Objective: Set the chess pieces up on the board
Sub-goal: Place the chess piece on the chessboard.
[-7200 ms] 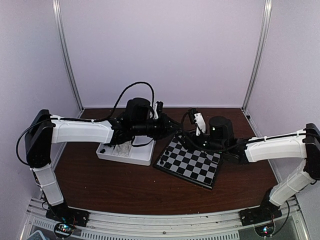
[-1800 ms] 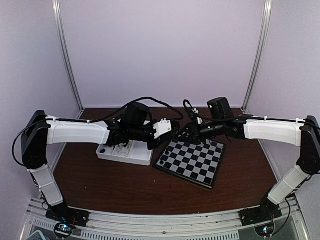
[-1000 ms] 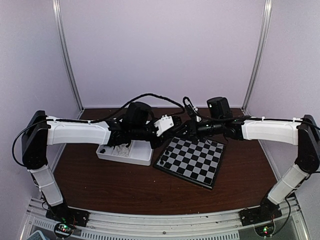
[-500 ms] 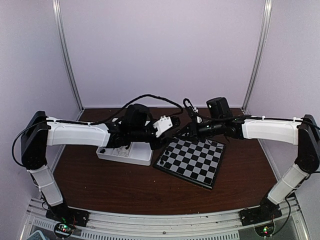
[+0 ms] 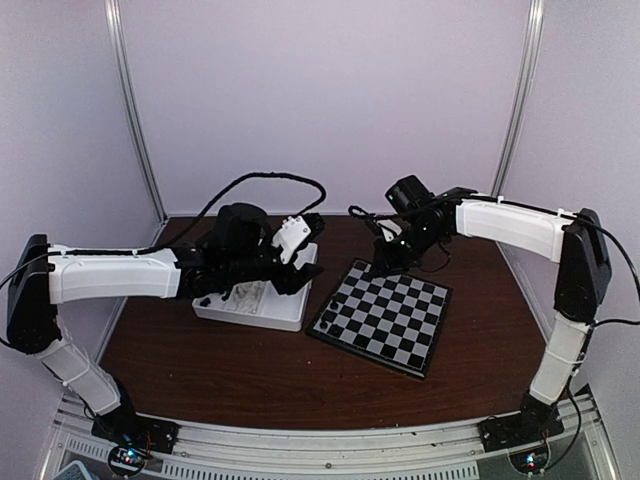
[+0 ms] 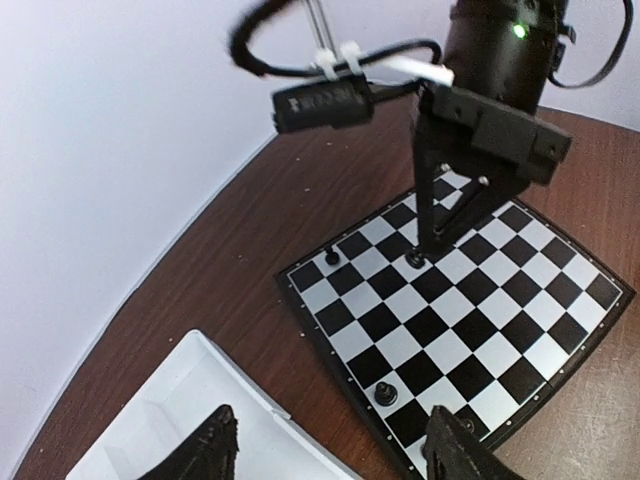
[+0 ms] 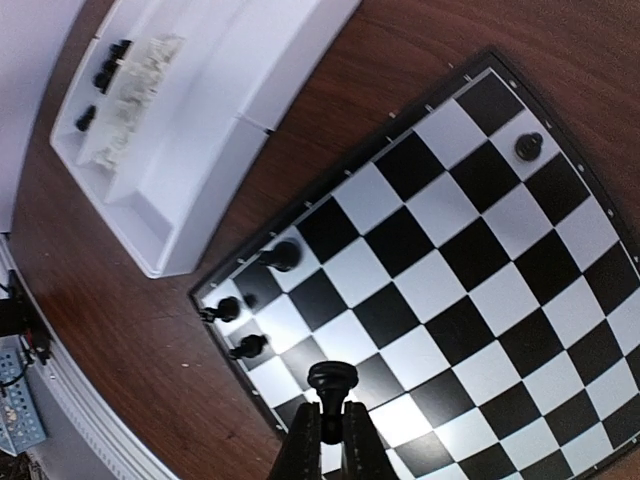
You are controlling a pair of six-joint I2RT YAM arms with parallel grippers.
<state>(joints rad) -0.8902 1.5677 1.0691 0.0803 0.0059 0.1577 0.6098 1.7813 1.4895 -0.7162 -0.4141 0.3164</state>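
The board [image 5: 385, 315] lies right of centre, with a few black chess pieces [image 7: 283, 255] standing near its left corner and one [image 7: 528, 146] at another corner. My right gripper [image 7: 331, 430] is shut on a black piece [image 7: 332, 380] and holds it low over the board's far-left edge [image 6: 415, 258]. In the top view the right gripper [image 5: 385, 262] points down at that corner. My left gripper [image 6: 335, 455] hangs open and empty over the gap between tray and board, also seen from above [image 5: 290, 262]. A black piece [image 6: 385, 393] stands near its right finger [image 6: 455, 450].
The white divided tray [image 5: 250, 305] sits left of the board and holds a heap of white pieces [image 7: 140, 90] and some black ones [image 7: 110, 60]. The right arm's black cable [image 6: 320, 100] loops above the board. Enclosure walls stand behind and at both sides.
The grippers met above the board's far corner; the left one opened and drew back left toward the tray. The right one shut on the black piece and lowered toward the board.
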